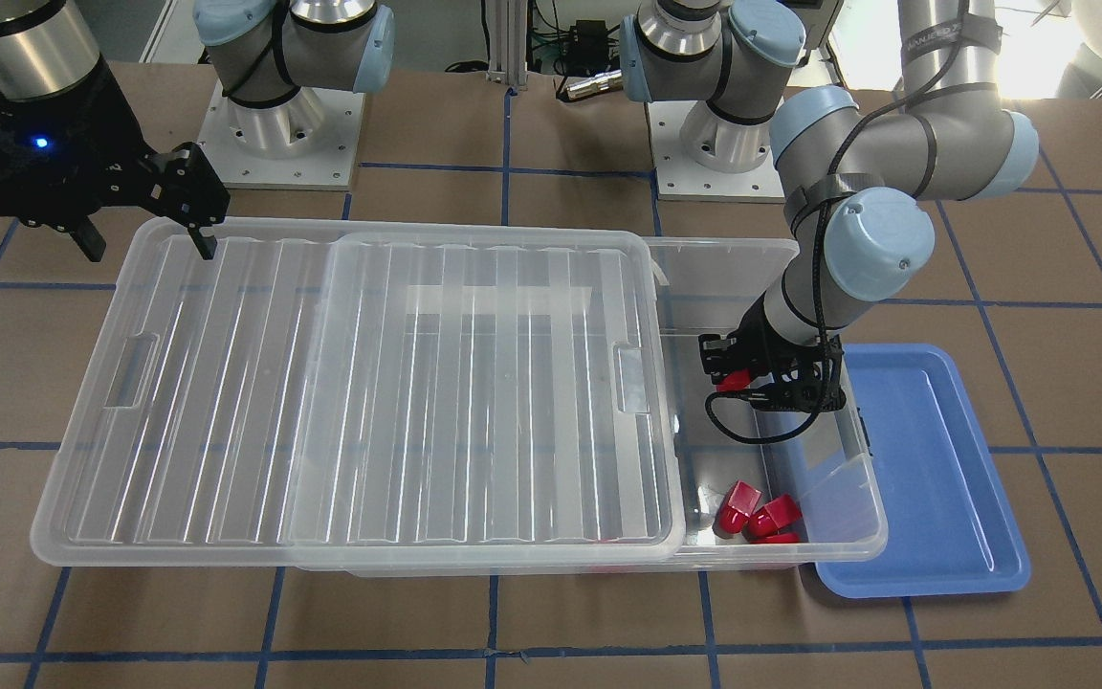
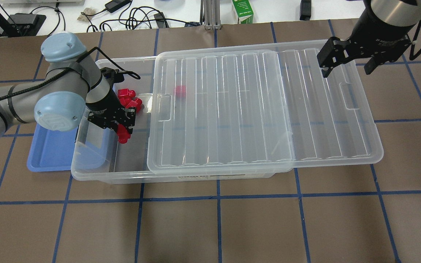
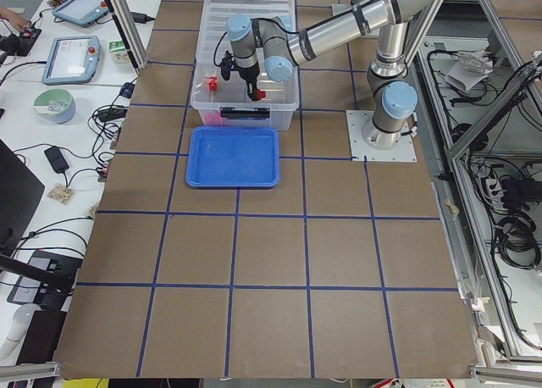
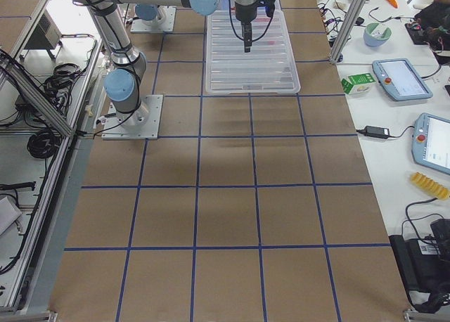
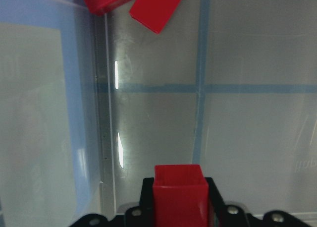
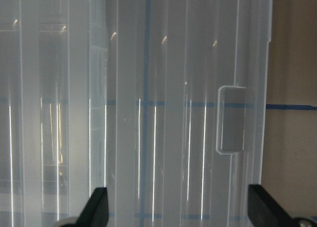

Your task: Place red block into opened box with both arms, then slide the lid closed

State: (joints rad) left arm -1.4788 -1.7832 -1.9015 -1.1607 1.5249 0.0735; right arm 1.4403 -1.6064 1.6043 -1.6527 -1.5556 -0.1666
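Note:
The box (image 2: 97, 176) lies lengthwise on the table. Its ribbed lid (image 2: 261, 109) is slid toward my right side and leaves the end on my left side uncovered. My left gripper (image 2: 123, 128) hangs over that uncovered end, shut on a red block (image 2: 124, 135), which the left wrist view shows clamped between the fingers (image 5: 179, 197). Several more red blocks (image 2: 128, 98) lie on the box floor, and one (image 2: 179, 91) shows through the lid. My right gripper (image 2: 346, 70) is open above the lid's overhanging end, near its handle slot (image 6: 231, 119).
A blue tray (image 1: 934, 478) lies on the table beside the box's open end, partly beneath it. The two arm bases (image 1: 283, 124) stand behind the box. A green carton (image 2: 242, 11) and cables sit on the bench past the table's far edge.

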